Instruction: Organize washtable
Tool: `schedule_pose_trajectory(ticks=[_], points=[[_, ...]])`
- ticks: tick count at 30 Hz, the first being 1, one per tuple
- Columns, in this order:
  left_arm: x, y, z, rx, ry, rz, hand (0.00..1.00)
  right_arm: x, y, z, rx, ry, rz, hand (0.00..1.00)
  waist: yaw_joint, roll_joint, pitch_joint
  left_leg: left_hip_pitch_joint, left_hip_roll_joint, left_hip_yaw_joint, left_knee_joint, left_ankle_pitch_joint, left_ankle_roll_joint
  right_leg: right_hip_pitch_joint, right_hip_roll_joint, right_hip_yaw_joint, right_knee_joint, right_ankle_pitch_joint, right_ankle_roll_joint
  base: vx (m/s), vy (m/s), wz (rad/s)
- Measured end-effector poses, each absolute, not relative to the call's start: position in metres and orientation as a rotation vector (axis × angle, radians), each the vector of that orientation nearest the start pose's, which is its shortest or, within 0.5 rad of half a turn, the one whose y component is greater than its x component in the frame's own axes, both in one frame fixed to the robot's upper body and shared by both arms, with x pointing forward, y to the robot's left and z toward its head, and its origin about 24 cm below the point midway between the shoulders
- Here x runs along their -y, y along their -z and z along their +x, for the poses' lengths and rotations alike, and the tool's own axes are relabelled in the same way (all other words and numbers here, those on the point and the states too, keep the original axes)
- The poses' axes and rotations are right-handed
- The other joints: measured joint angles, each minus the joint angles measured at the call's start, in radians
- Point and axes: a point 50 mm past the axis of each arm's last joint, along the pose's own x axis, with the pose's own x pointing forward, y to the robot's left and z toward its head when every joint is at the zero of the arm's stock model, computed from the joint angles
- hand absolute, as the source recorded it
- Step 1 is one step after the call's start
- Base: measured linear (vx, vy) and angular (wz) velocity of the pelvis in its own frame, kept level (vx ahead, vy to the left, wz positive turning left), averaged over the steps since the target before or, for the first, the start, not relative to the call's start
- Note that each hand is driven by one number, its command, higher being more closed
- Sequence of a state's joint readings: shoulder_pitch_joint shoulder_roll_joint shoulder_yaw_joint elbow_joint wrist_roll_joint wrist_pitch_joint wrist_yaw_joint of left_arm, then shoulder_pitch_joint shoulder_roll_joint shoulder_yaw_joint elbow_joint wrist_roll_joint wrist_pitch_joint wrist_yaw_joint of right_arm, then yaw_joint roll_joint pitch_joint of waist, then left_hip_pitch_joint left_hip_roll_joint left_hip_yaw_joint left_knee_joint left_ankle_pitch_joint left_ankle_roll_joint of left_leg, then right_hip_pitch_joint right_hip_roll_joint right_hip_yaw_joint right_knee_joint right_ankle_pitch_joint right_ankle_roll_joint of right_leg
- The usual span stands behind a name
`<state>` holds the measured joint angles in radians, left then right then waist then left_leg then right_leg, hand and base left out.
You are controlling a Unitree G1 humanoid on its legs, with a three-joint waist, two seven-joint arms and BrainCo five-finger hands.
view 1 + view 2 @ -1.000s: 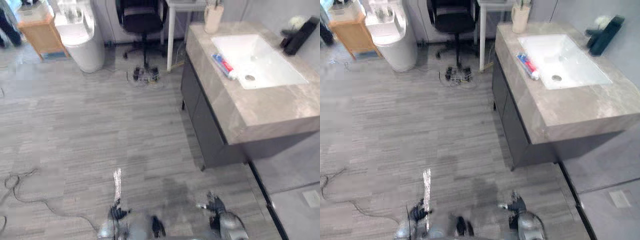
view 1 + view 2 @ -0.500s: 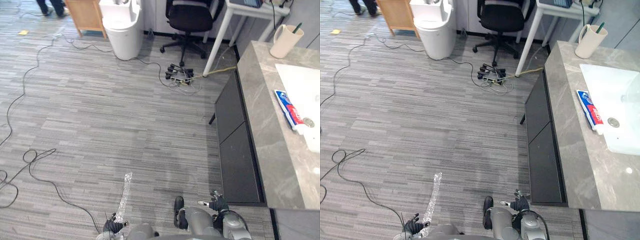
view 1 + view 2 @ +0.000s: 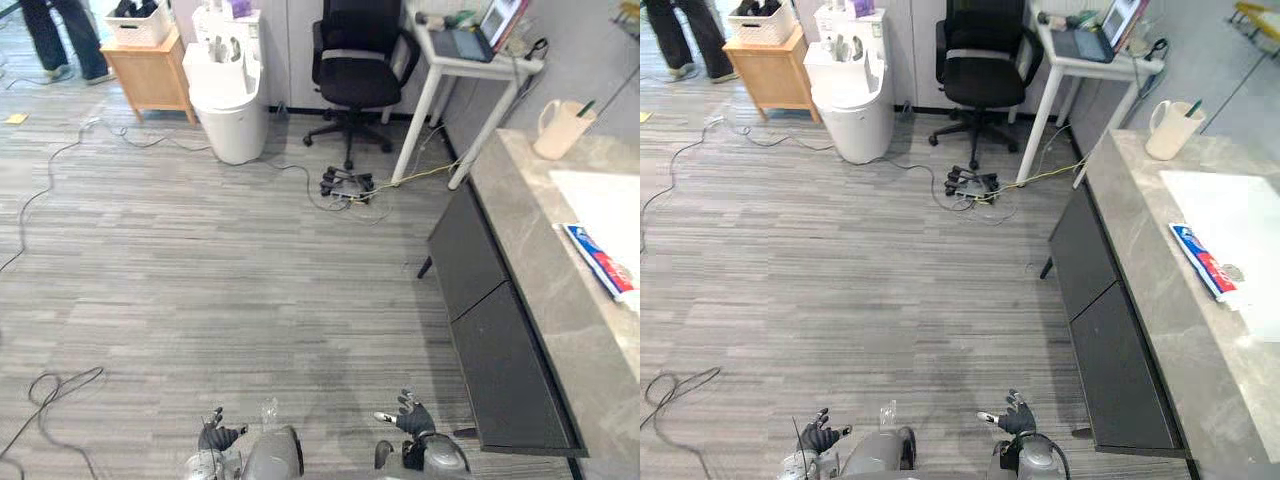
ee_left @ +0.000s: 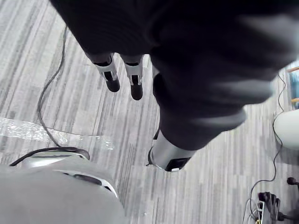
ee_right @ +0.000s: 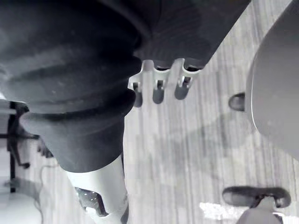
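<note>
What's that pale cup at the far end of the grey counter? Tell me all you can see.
The cup is a tall cream mug, smooth like ceramic or plastic, with a loop handle on its left side. It stands upright at the far corner of the grey stone-look counter, just beyond the white sink. A thin green stick, perhaps a toothbrush, leans out of its top.

The person [image 3: 668, 35] in the far corner is cut off above the legs. The washtable [image 3: 1140, 250] runs off the right edge, taking part of its sink [image 3: 1230, 215] along. What stands in the cup [image 3: 1167, 130], and what fills the white basket [image 3: 762, 22], is too small to tell.
</note>
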<state>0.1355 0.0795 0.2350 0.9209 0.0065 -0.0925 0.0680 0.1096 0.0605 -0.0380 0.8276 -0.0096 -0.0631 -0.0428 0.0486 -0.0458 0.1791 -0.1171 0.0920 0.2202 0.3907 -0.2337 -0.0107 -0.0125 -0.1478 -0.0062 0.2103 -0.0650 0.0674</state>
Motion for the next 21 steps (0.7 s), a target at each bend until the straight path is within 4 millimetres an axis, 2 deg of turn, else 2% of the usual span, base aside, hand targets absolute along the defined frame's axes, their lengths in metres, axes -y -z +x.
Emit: schedule_pose_trajectory(ticks=[2,3,4,5,6,7,8,9,10,11,12,13,14,15,16,17,18,19,20,21], points=[[-0.222,0.147,0.1,-0.954,-0.351,0.015,0.0,0.138,0.139,0.135,-0.863,0.071,0.055,0.0,0.01,0.001,0.002,0.051,0.005,0.058,-0.01,-0.026,0.014,-0.066,-0.01,0.004,0.129,-0.003,0.004,0.01,0.163,-0.96],[-0.221,0.148,0.099,-0.958,-0.351,0.015,0.0,0.136,0.136,0.139,-0.842,0.058,0.052,0.0,0.011,0.003,0.003,0.079,0.011,0.098,-0.011,-0.04,0.015,-0.133,-0.018,-0.011,0.26,-0.004,0.006,0.07,0.112,-0.93],[-0.222,0.147,0.099,-0.957,-0.352,0.015,0.0,0.134,0.134,0.142,-0.829,0.046,0.053,0.0,0.012,-0.003,0.005,0.116,0.012,0.138,-0.026,-0.049,0.011,-0.189,-0.045,-0.06,0.384,-0.003,0.007,0.06,0.09,-0.88],[-0.222,0.148,0.099,-0.96,-0.352,0.016,0.0,0.133,0.133,0.142,-0.824,0.043,0.052,0.0,0.009,-0.004,0.005,0.131,0.012,0.152,-0.034,-0.053,0.007,-0.202,-0.061,-0.102,0.417,-0.006,0.002,0.05,0.049,-0.75],[-0.222,0.148,0.096,-0.97,-0.353,0.015,0.0,0.132,0.132,0.143,-0.821,0.031,0.044,0.0,-0.001,-0.004,0.004,0.17,0.013,0.179,-0.058,-0.059,0.003,-0.207,-0.085,-0.198,0.426,-0.01,-0.004,0.12,-0.009,-0.63],[-0.222,0.149,0.093,-0.977,-0.355,0.015,0.0,0.131,0.132,0.145,-0.819,0.016,0.036,0.0,-0.01,-0.004,0.003,0.2,0.017,0.207,-0.081,-0.062,-0.003,-0.208,-0.095,-0.291,0.38,-0.024,-0.026,0.12,-0.013,-0.63],[-0.222,0.15,0.092,-0.982,-0.356,0.014,0.0,0.13,0.133,0.145,-0.822,0.008,0.031,0.0,-0.011,-0.002,0.002,0.203,0.023,0.222,-0.085,-0.066,-0.012,-0.214,-0.095,-0.331,0.348,-0.026,-0.03,0.25,-0.059,-0.7],[-0.222,0.15,0.092,-0.982,-0.355,0.012,0.0,0.13,0.134,0.149,-0.83,-0.003,0.025,0.0,-0.013,0.0,0.002,0.21,0.039,0.246,-0.086,-0.074,-0.032,-0.235,-0.085,-0.396,0.277,-0.026,-0.033,0.22,-0.067,-0.6],[-0.221,0.15,0.092,-0.985,-0.353,0.01,0.0,0.13,0.135,0.15,-0.837,-0.009,0.017,0.0,-0.014,0.005,0.005,0.211,0.049,0.251,-0.085,-0.08,-0.042,-0.245,-0.071,-0.418,0.233,-0.024,-0.036,0.36,-0.12,-0.62],[-0.22,0.151,0.092,-0.994,-0.341,0.016,0.0,0.132,0.136,0.153,-0.844,-0.016,0.003,0.0,-0.026,0.014,0.009,0.218,0.076,0.259,-0.085,-0.081,-0.052,-0.26,-0.04,-0.442,0.155,-0.012,-0.039,0.38,-0.136,-0.33],[-0.222,0.152,0.089,-1.007,-0.328,0.033,0.0,0.135,0.136,0.156,-0.847,-0.015,-0.005,0.0,-0.039,0.014,0.01,0.241,0.086,0.258,-0.094,-0.081,-0.07,-0.259,-0.008,-0.443,0.063,0.045,-0.032,0.39,-0.143,-0.19],[-0.223,0.152,0.088,-1.012,-0.319,0.046,0.0,0.136,0.137,0.153,-0.854,-0.011,-0.006,0.0,-0.037,0.004,0.006,0.259,0.077,0.251,-0.099,-0.084,-0.079,-0.25,-0.005,-0.428,0.026,0.087,-0.032,0.46,-0.169,-0.01],[-0.223,0.153,0.089,-1.02,-0.307,0.055,0.0,0.141,0.139,0.15,-0.865,0.0,-0.012,0.0,-0.035,-0.012,-0.002,0.295,0.07,0.214,-0.104,-0.095,-0.099,-0.249,-0.001,-0.398,0.041,0.146,-0.14,0.48,-0.153,-0.07],[-0.215,0.154,0.092,-1.023,-0.287,0.038,0.0,0.147,0.138,0.153,-0.859,0.018,-0.018,0.0,-0.035,0.024,-0.003,0.302,0.107,0.163,-0.082,-0.081,-0.137,-0.248,0.021,-0.409,0.095,0.098,-0.14,0.48,-0.174,-0.05],[-0.213,0.154,0.094,-1.015,-0.28,0.035,0.0,0.149,0.138,0.152,-0.86,0.03,-0.013,0.0,-0.036,0.029,-0.002,0.296,0.118,0.134,-0.048,-0.074,-0.149,-0.242,0.03,-0.413,0.105,0.067,-0.141,0.45,-0.219,-0.15],[-0.208,0.154,0.097,-1.005,-0.273,0.019,0.0,0.154,0.137,0.154,-0.85,0.045,-0.014,0.0,-0.037,0.051,0.005,0.27,0.153,0.079,0.05,-0.07,-0.155,-0.222,0.057,-0.418,0.116,0.036,-0.144,0.46,-0.254,-0.21],[-0.204,0.152,0.102,-0.989,-0.268,-0.002,0.0,0.156,0.135,0.155,-0.843,0.052,-0.016,0.0,-0.035,0.077,0.015,0.202,0.205,0.009,0.247,-0.031,-0.162,-0.185,0.096,-0.411,0.117,0.0,-0.153,0.45,-0.231,-0.37],[-0.202,0.151,0.105,-0.977,-0.277,-0.017,0.0,0.156,0.135,0.156,-0.841,0.051,-0.017,0.0,-0.034,0.085,0.019,0.151,0.235,-0.03,0.394,0.053,-0.152,-0.147,0.123,-0.402,0.108,-0.02,-0.16,0.43,-0.15,-0.47],[-0.202,0.151,0.105,-0.97,-0.284,-0.025,0.0,0.156,0.136,0.154,-0.847,0.053,-0.014,0.0,-0.031,0.084,0.025,0.108,0.264,-0.049,0.524,0.083,-0.162,-0.104,0.146,-0.382,0.09,-0.036,-0.168,0.4,-0.105,-0.6],[-0.202,0.148,0.111,-0.945,-0.285,-0.026,0.0,0.155,0.137,0.152,-0.857,0.058,-0.012,0.0,-0.031,0.08,0.029,0.06,0.285,-0.046,0.646,0.061,-0.154,-0.05,0.16,-0.355,0.076,-0.056,-0.174,0.47,-0.094,-0.76]])
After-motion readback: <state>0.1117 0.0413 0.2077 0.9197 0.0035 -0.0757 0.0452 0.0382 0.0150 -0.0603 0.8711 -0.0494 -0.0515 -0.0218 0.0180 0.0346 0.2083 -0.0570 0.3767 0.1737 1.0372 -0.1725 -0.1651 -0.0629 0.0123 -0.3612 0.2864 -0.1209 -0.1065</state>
